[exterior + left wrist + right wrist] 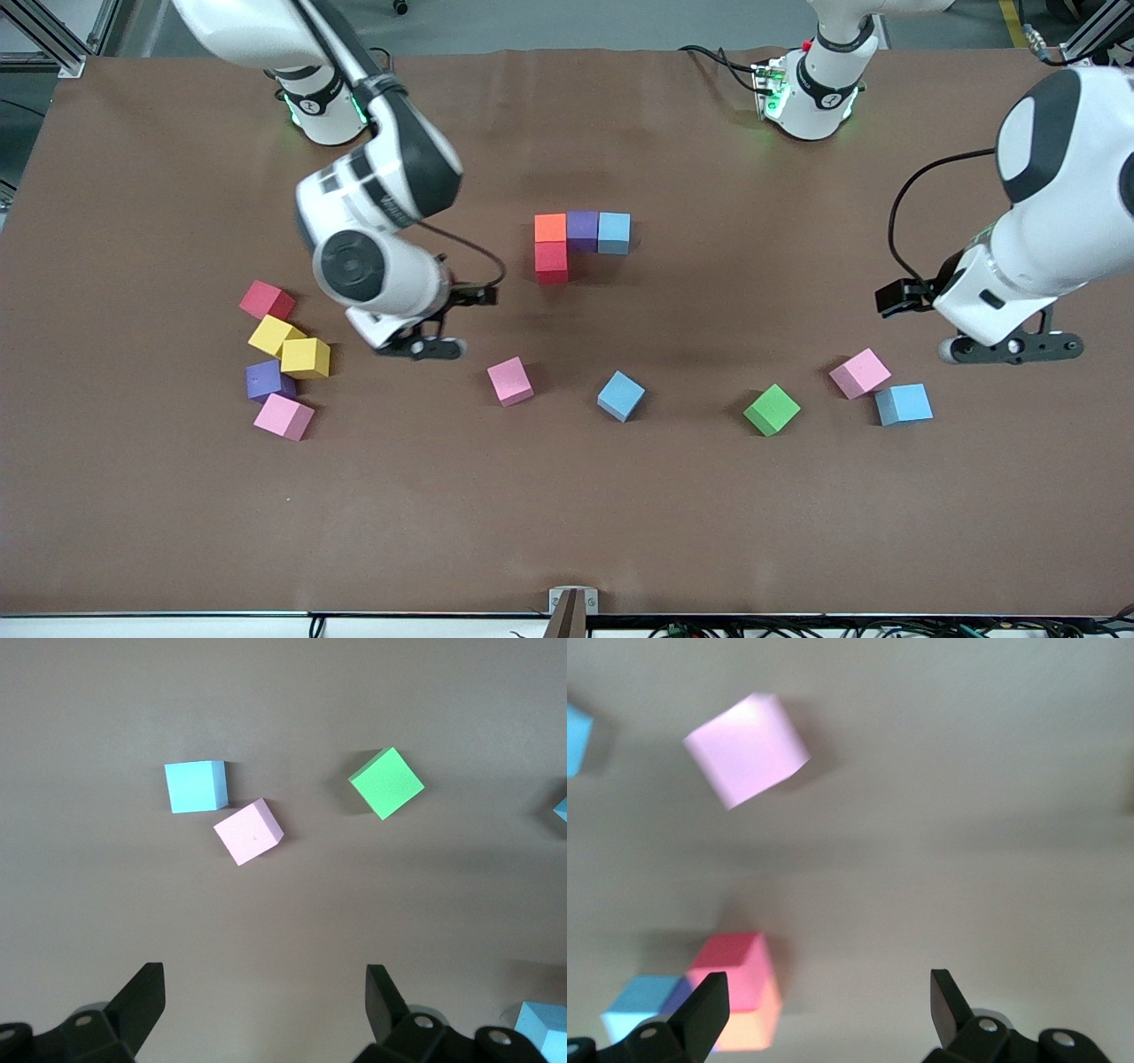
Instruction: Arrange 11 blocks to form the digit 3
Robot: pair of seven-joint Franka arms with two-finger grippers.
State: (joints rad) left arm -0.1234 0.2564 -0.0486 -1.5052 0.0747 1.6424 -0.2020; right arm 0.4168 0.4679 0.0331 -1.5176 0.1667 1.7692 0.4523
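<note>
On the desk [567, 532], about midway between the arms' ends: row [582, 230] of three touching blocks. Touching the row's end block toward the right arm's end, on its side nearer the camera: fourth block [551, 262].

Nearer the camera than these, well apart from one another: first single [510, 381], middle single [620, 395], last single [772, 409], running toward the left arm's end.

Farther toward that end: pair [859, 372], corner to corner.

Toward the right arm's end: cluster [306, 357] of five, packed close.
</note>
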